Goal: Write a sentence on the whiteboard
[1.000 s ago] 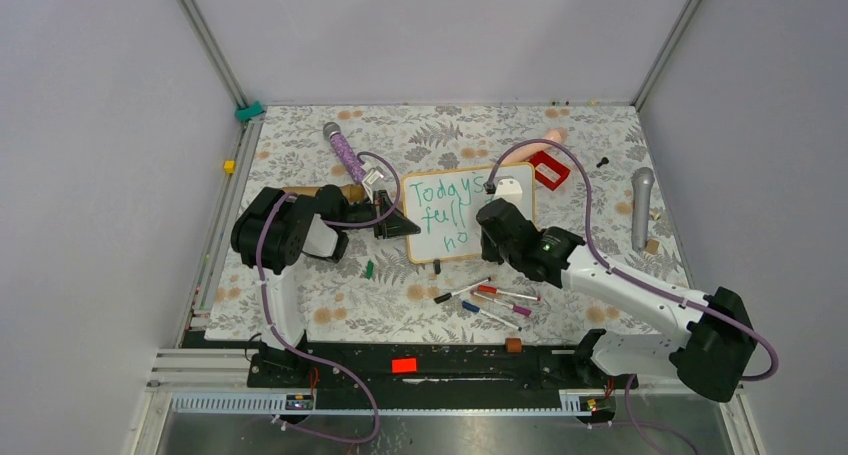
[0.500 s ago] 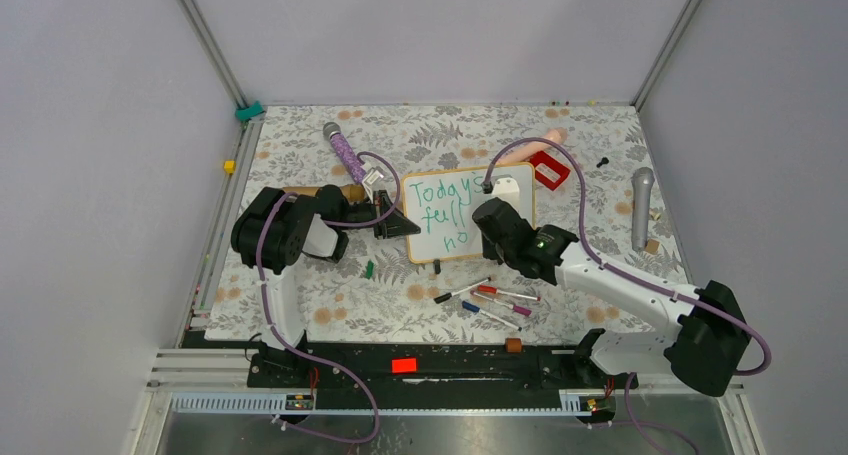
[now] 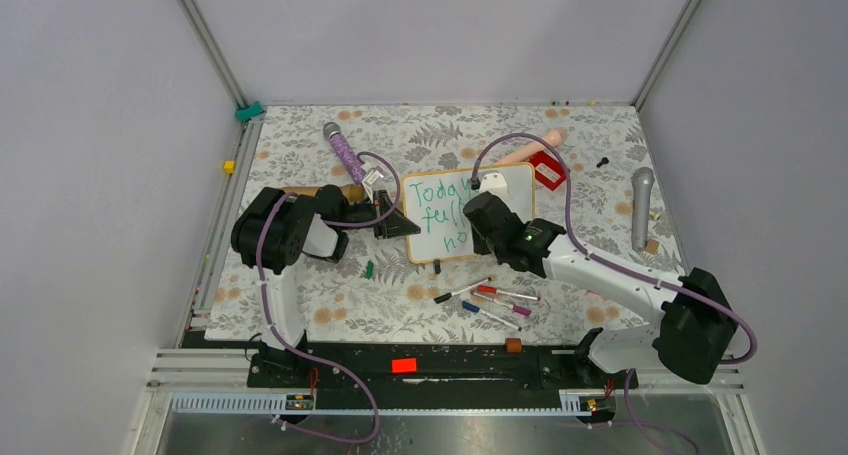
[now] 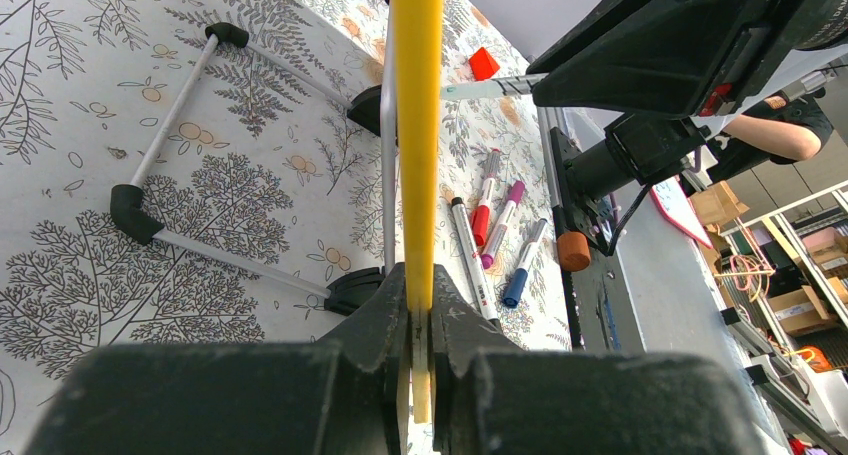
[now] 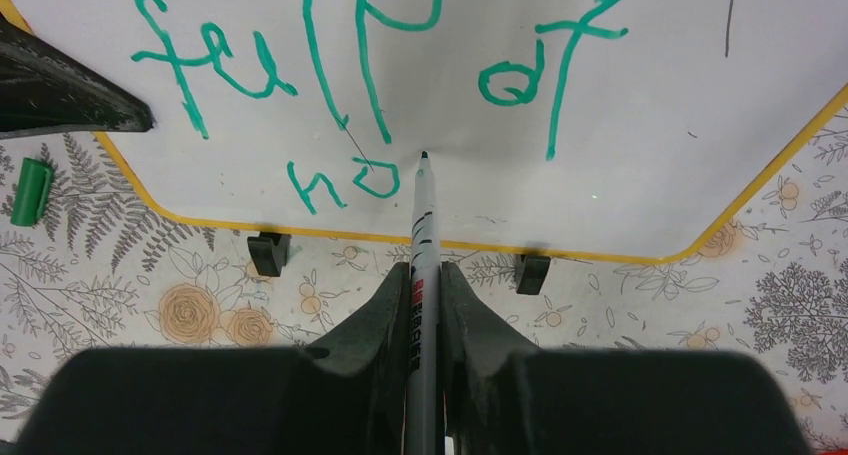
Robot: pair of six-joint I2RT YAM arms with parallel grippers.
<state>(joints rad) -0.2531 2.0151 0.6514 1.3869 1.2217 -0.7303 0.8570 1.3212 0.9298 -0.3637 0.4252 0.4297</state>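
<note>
Floral tablecloth [image 3: 400, 125]: right pincer [image 5: 423, 275] clamps a marker [image 5: 423, 225]; left pincer [image 4: 421, 305] clamps the whiteboard [image 4: 417, 125] at its edge.

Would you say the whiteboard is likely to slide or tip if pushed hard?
The whiteboard is probably stiff: its frame runs straight from the left end effector. It looks light, so its small feet might skid if released.

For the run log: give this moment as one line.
left gripper: shut on whiteboard edge | right gripper: shut on marker | marker tip: beside "ho" | sentence: unfinished
</note>
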